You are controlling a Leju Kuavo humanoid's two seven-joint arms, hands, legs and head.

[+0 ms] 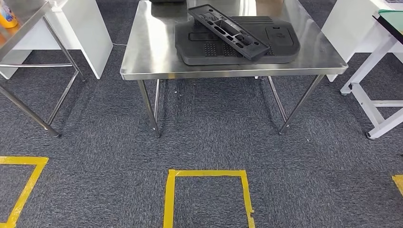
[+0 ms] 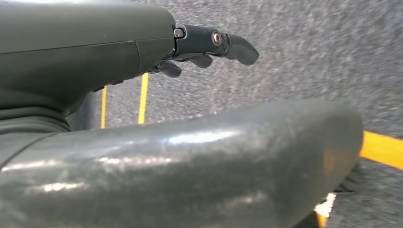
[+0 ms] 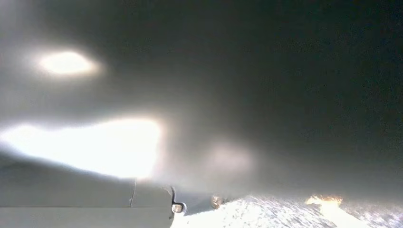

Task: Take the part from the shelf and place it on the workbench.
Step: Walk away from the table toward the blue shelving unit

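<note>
Standing on grey carpet [image 1: 95, 156], steel workbench [image 1: 152, 52], yellow tape [image 1: 209, 174]

**Three cameras, one shared carpet**

The head view looks forward and down from high up at a stainless-steel bench [image 1: 142, 52] on grey carpet [image 1: 209, 137] marked with yellow tape [image 1: 169, 199]. The left wrist view sits close behind the grey left robot hand [image 2: 209, 45], facing the same carpet and tape. The right wrist view is pressed close to something dark and blurred.
</note>
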